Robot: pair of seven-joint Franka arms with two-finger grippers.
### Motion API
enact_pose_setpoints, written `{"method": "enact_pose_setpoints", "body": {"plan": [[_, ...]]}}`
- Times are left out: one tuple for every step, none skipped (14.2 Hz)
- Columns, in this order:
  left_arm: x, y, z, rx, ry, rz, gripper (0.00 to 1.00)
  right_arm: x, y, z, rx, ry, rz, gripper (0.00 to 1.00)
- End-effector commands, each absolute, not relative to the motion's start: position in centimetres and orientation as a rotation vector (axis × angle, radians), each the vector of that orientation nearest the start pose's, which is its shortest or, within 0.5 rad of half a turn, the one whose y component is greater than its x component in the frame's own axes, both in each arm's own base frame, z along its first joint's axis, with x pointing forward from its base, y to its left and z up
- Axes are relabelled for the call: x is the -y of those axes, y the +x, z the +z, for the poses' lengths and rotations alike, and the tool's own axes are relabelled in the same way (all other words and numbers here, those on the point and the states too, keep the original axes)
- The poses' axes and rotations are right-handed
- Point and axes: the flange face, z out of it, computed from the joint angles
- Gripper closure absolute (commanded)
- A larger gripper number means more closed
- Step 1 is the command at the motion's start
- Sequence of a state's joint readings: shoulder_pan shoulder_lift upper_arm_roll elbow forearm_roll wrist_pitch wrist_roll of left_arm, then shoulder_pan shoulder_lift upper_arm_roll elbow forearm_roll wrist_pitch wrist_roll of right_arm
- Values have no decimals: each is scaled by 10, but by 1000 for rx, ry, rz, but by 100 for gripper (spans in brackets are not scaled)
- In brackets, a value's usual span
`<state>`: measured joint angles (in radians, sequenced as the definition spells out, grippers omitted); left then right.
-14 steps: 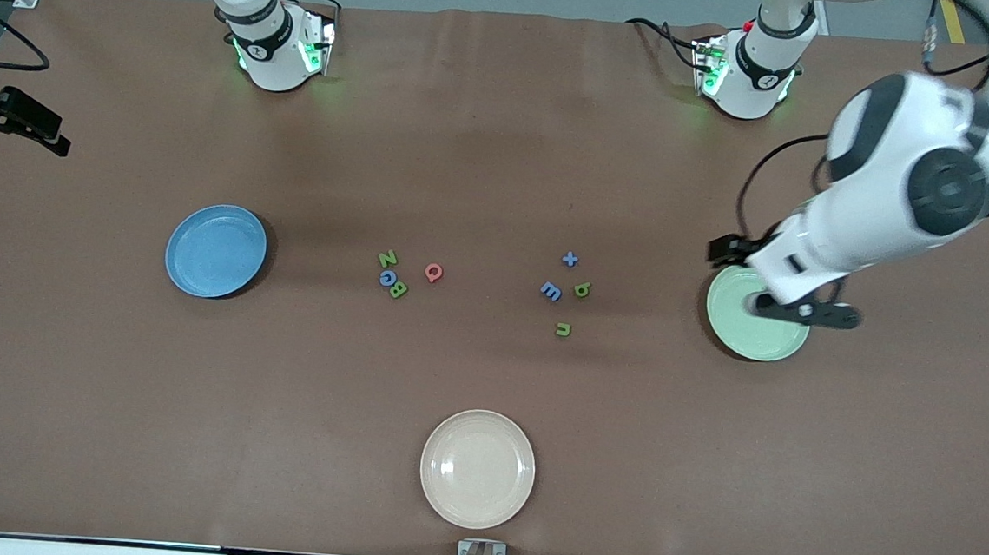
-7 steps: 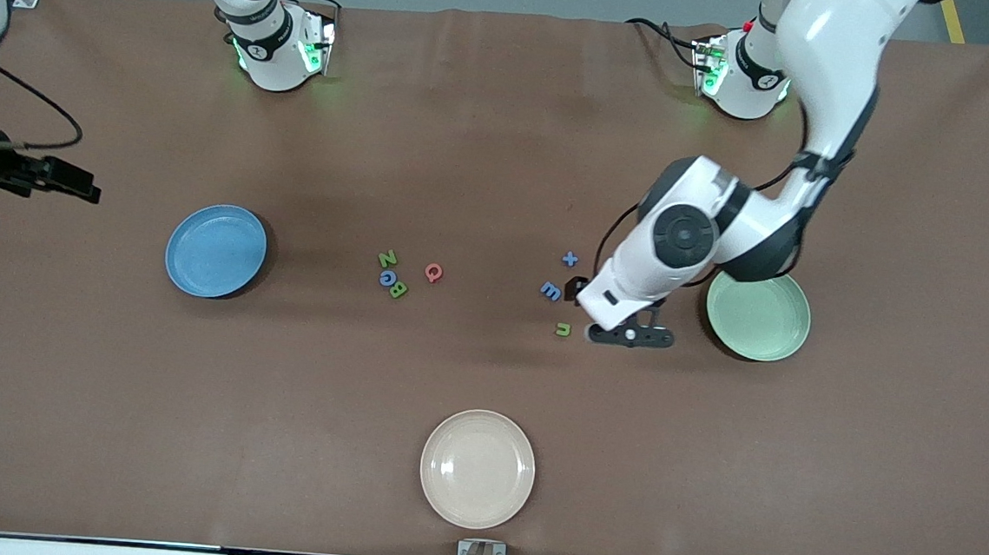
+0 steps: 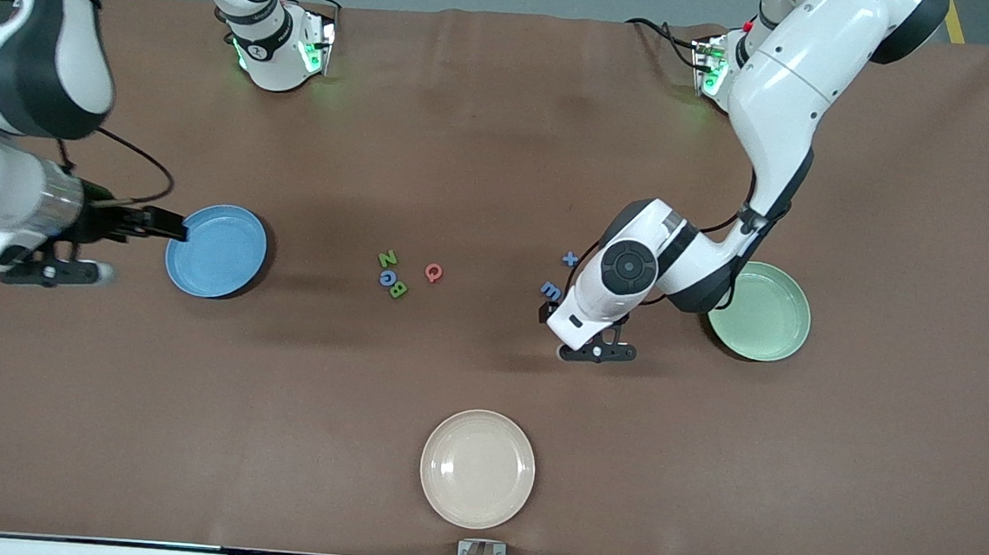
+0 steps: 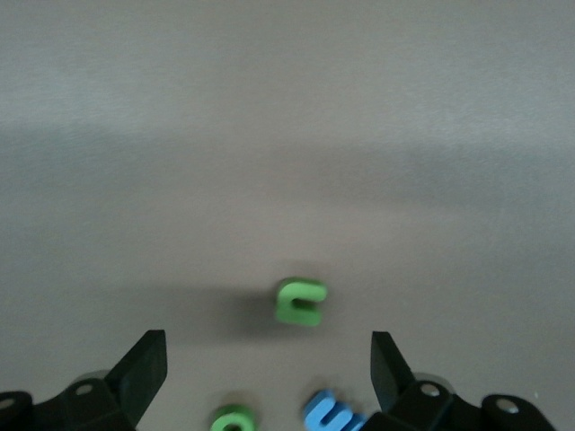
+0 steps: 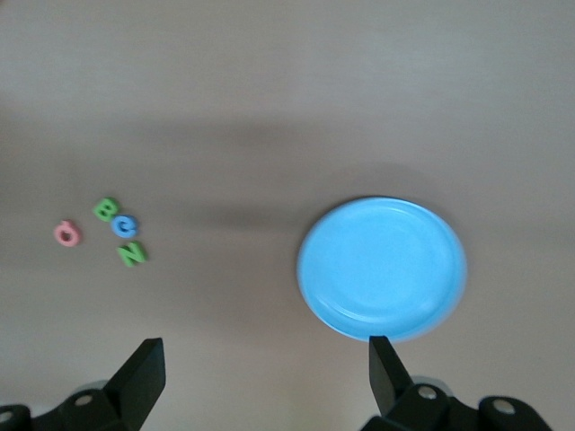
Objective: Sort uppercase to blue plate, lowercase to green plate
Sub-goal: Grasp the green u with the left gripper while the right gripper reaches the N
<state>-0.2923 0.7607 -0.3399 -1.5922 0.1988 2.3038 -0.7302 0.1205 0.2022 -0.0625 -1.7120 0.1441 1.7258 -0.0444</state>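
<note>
The only readable writing was the foam letters themselves. Near the middle of the brown table (image 3: pixel 503 156) lay the capitals: a green foam N (image 3: pixel 387 259), a blue foam G (image 3: pixel 387 279) touching a green foam B (image 3: pixel 399 289), and a pink-red foam Q (image 3: pixel 433 272) just beside them. Toward the left arm's end lay a blue foam x (image 3: pixel 570 258) and a blue foam m (image 3: pixel 551 291).

The left tool (image 3: pixel 598 352) hung low over the table with its fingers spread wide and nothing between them. Its wrist view showed a green foam u (image 4: pixel 300 301) on the table ahead of the open fingers, with a green foam b (image 4: pixel 232 418) and the blue m at the picture's edge between them. The round pale mint-green plate (image 3: pixel 759 311) lay empty just beside this tool, toward the left arm's end.

The right tool (image 3: pixel 51 271) hovered over the table just beside the round speckled blue plate (image 3: pixel 216 250), toward the right arm's end, fingers equally wide apart and gripping nothing. That plate held nothing either. A round cream-white plate (image 3: pixel 478 468) lay well apart from both tools, nearest the front camera.
</note>
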Motion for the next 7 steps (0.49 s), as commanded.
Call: {"method": "enact_pose_setpoints", "body": {"plan": [[396,581,203,70,-3192,30,0,-101,583,423,194,-2988,252,0],[399,579,196,47,-3188,19,0,-125,576,411,249,-2991,233,0],[400,580,193,38,-3191,1,0,-140,572,400,282,-2993,213,0],[403,577,187,22,-3191,-6,0,-159,565,390,328,-2993,182,0],[402,577,183,12,-3181,-8,0,-168,560,378,353,-2996,162,0],[401,578,178,2,-3169,-13,4,-189,551,367,405,-2995,133,0],[405,578,178,-6,-3173,-20,9,-200,544,353,436,-2997,104,0]]}}
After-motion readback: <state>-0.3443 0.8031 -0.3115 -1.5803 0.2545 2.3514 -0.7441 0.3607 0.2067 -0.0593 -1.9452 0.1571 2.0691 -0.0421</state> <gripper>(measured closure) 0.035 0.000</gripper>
